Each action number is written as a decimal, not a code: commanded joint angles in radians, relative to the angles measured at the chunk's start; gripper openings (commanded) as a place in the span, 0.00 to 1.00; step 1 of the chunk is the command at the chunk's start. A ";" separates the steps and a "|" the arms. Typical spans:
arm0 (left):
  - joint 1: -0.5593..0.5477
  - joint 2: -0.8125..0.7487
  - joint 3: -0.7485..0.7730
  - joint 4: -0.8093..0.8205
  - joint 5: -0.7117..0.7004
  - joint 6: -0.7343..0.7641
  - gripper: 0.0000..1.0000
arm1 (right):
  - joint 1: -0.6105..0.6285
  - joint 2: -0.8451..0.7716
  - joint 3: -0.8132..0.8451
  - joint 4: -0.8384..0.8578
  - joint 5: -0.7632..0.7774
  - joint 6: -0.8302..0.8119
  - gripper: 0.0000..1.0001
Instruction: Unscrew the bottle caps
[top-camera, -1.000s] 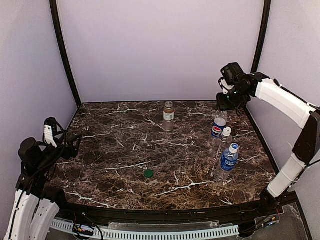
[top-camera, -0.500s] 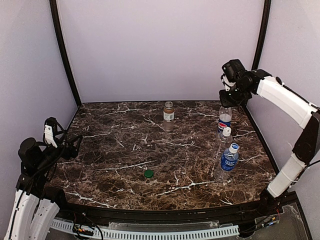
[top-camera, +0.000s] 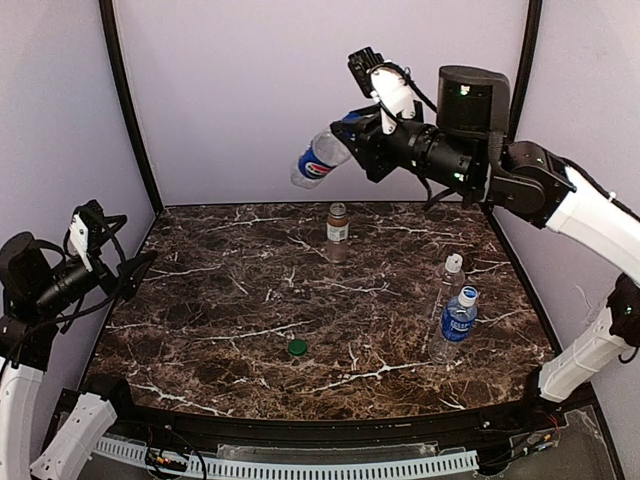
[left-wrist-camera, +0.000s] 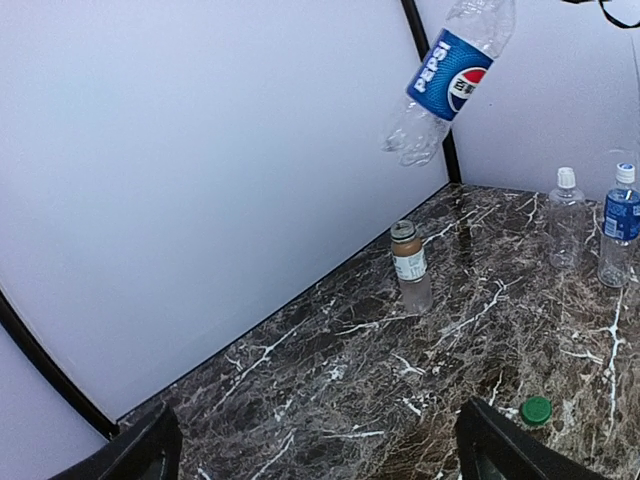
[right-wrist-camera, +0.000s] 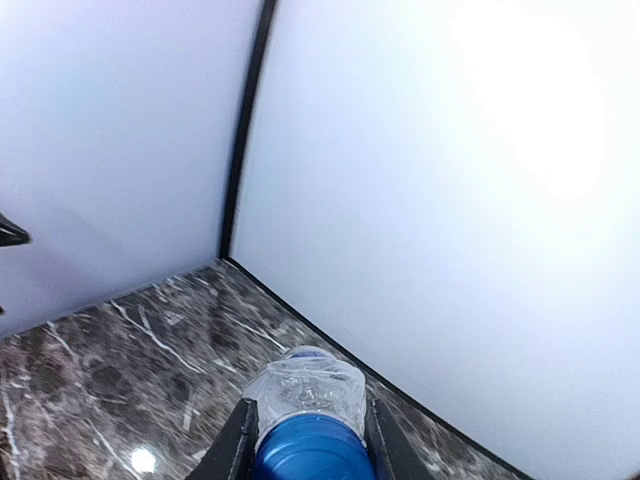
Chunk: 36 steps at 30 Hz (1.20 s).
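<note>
My right gripper (top-camera: 352, 135) is shut on the neck end of the Pepsi bottle (top-camera: 317, 160) and holds it high in the air, tilted, base pointing left. Its dark blue cap shows between the jaws. The bottle's base shows from the left wrist (left-wrist-camera: 450, 80). The brown bottle (top-camera: 338, 232) stands uncapped at the back middle, and its green cap (top-camera: 297, 347) lies on the table in front. The plain clear bottle (top-camera: 452, 280) and the blue-label bottle (top-camera: 459, 320) stand capped at the right. My left gripper (top-camera: 138, 270) is open and empty at the left edge.
The marble table (top-camera: 230, 300) is walled by white panels with black corner posts (top-camera: 125, 110). From the left wrist the brown bottle (left-wrist-camera: 411, 265), the green cap (left-wrist-camera: 535, 408) and the two capped bottles (left-wrist-camera: 566, 215) are in view.
My right arm has lifted the Pepsi bottle off the back right of the table and swung it up and left, tilting it. My left arm has risen a little.
</note>
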 joint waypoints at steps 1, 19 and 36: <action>0.006 0.070 0.130 -0.267 0.181 0.290 0.98 | 0.035 0.187 0.146 0.078 -0.368 0.041 0.00; -0.050 0.205 0.174 -0.527 0.223 0.414 0.88 | 0.127 0.601 0.474 0.091 -0.776 0.298 0.00; -0.131 0.264 0.200 -0.453 0.194 0.312 0.43 | 0.061 0.535 0.312 0.193 -0.844 0.449 0.55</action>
